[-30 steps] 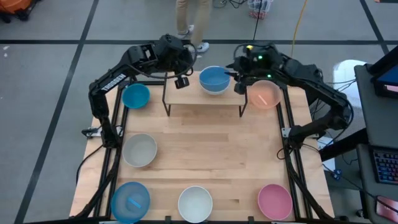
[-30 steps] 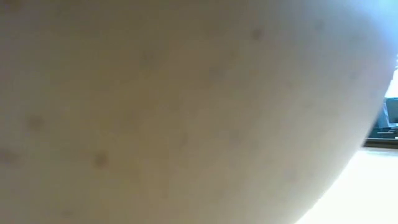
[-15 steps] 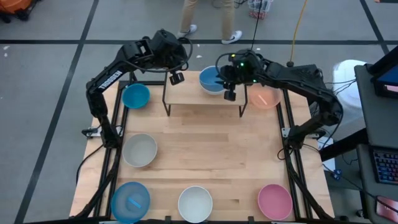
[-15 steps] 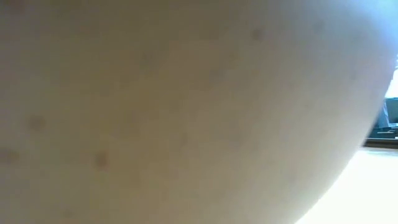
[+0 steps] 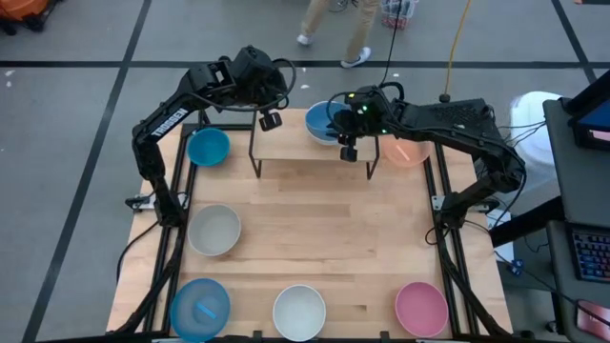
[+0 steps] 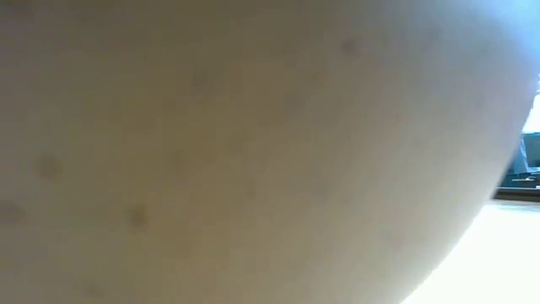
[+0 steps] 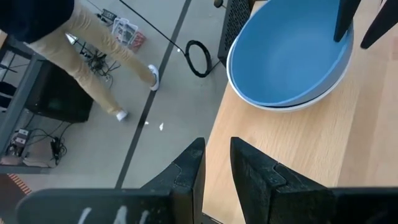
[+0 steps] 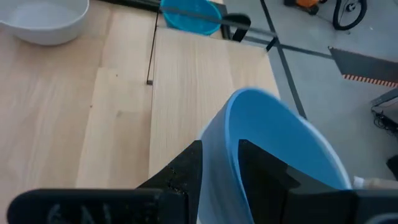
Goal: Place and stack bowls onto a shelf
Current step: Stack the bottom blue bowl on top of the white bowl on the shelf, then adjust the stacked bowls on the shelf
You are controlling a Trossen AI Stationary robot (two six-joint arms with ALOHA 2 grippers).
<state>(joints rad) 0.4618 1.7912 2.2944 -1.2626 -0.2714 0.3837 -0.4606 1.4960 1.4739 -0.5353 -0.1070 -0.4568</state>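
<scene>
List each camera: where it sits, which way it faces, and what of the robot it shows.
High view: overhead, straight down on the table; shows both arms, six bowls around the shelf.
Low view: table height; a pale bowl fills it, no robot visible.
Left wrist view: looks past the left gripper to the blue bowl on the shelf.
Right wrist view: the right gripper grips that bowl's rim.
Both wrist views share the blue bowl.

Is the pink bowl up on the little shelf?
No, the pink bowl sits on the table's near right corner, far from the shelf.
</scene>
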